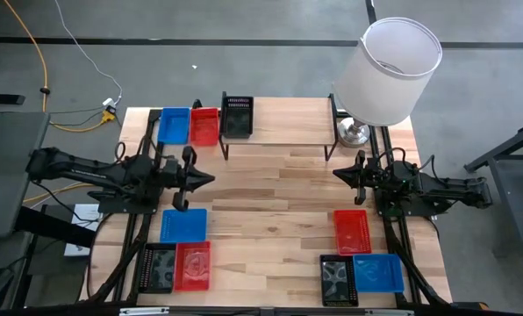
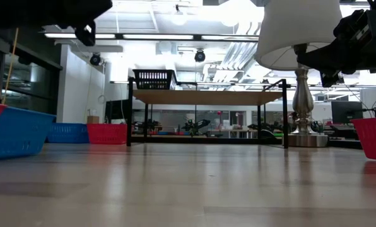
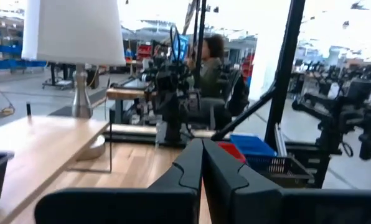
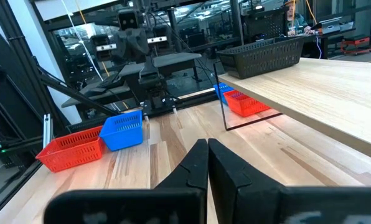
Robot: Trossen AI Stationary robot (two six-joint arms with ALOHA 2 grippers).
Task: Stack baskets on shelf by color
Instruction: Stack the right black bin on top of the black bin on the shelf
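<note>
Left gripper (image 1: 204,179) pressed together, empty — blue basket (image 1: 183,225) lies just in front of it, long axis crosswise — right gripper (image 1: 340,174) likewise closed, farther.

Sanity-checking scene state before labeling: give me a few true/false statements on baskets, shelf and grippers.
1. A black basket sits on the shelf. True.
2. Both grippers are holding baskets. False: the left gripper and right gripper are shut and hold nothing.
3. A blue basket and a red basket lie side by side on the table next to the shelf's end. True.
4. The lamp stands at the shelf's black-basket end. False: it stands at the opposite end.
5. All the baskets are already on the shelf. False: six more lie on the table's near part, three on each side.
</note>
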